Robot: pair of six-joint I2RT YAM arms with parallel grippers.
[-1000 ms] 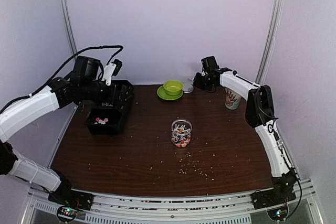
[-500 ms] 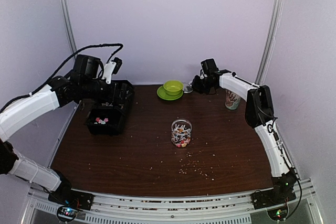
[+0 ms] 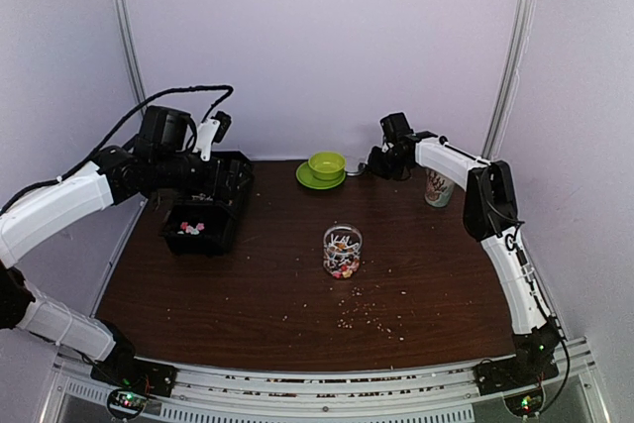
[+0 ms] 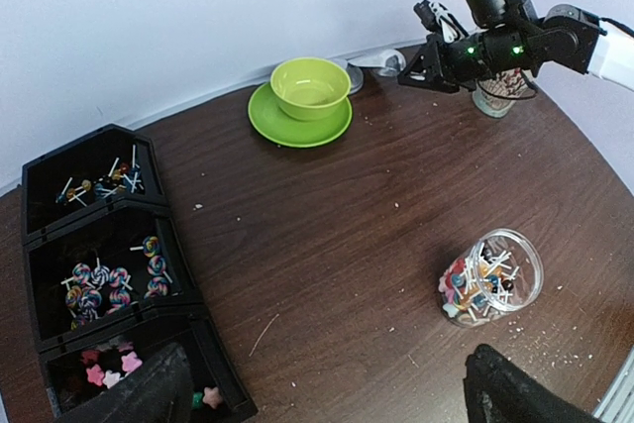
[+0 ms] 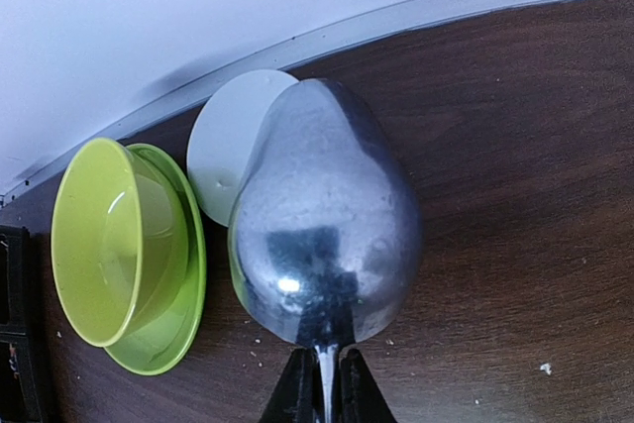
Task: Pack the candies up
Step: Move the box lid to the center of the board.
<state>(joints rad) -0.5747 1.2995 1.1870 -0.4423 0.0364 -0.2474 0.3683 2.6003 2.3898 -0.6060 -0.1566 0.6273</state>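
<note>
Dark brown table, pale lilac walls on three sides. Fine crumbs are scattered across the near middle of the wood.

Candies: one batch sits in a clear jar standing upright at table centre, white sticks poking among the colours. More lie in the black organiser at the left edge. Its far compartment holds a few lollipops, the middle one swirled lollipops, and the near one pink star pieces.

Left gripper: released, fingers spread wide with nothing between them. I see it poised above the near end of the organiser, looking down over the table.

Right gripper: clenched on the handle of a metal spoon, out at the far edge of the table. The spoon's bowl hangs over the wood just beside a green bowl, which sits on a green saucer. It partly covers a white disc. I cannot tell whether the spoon touches anything below it.

Paper cup stands at the far right, behind the right arm.
</note>
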